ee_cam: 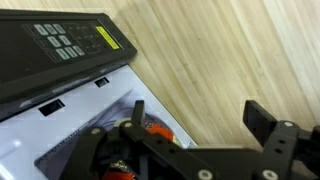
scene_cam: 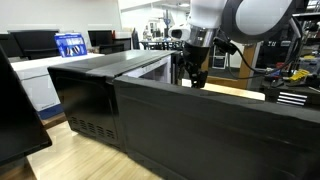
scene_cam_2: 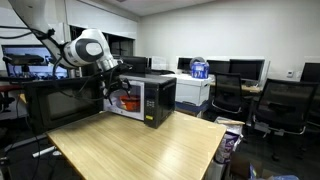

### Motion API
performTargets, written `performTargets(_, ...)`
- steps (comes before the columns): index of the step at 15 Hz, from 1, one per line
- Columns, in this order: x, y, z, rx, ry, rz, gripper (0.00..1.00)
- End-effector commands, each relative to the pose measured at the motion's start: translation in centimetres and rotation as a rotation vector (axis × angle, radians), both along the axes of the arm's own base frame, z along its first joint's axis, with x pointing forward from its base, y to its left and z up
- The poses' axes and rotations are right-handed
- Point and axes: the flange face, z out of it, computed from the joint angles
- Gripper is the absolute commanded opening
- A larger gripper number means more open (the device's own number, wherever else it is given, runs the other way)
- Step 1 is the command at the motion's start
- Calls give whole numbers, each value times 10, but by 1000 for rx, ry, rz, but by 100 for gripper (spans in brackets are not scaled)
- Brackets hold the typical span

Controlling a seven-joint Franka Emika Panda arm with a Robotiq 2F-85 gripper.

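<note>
A black microwave (scene_cam_2: 152,98) stands on a wooden table (scene_cam_2: 140,148) with its door (scene_cam_2: 62,104) swung open. My gripper (scene_cam_2: 112,88) hangs at the front of the open cavity, fingers spread and empty. In the wrist view the gripper (ee_cam: 200,116) is at the opening of the cavity, with the control panel (ee_cam: 70,40) at upper left. An orange-red object (ee_cam: 156,128) lies inside the white cavity, just by one finger; it also shows in an exterior view (scene_cam_2: 128,101). In an exterior view the gripper (scene_cam: 191,74) sits behind the dark door (scene_cam: 210,125).
Office chairs (scene_cam_2: 272,100) and desks with monitors stand beyond the table. A blue object (scene_cam_2: 200,68) sits on a white cabinet; it also shows in an exterior view (scene_cam: 70,44). The wooden tabletop (ee_cam: 215,50) extends in front of the microwave.
</note>
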Motion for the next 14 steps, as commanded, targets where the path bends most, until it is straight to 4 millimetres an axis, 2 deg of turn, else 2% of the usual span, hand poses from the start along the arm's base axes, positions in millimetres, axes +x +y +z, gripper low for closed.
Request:
performTargets(1,-5,5,7,50,-15,-148,100)
performTargets(5,-4,6,4,92,-39,-253,100)
performTargets(6,-4,7,4,104,-44,-272,75)
performTargets(7,-3,7,4,115,-53,-292,73)
performTargets(11,-2,7,3,166,-50,-367,42)
performTargets(14,-3,8,5,195,-71,-373,23)
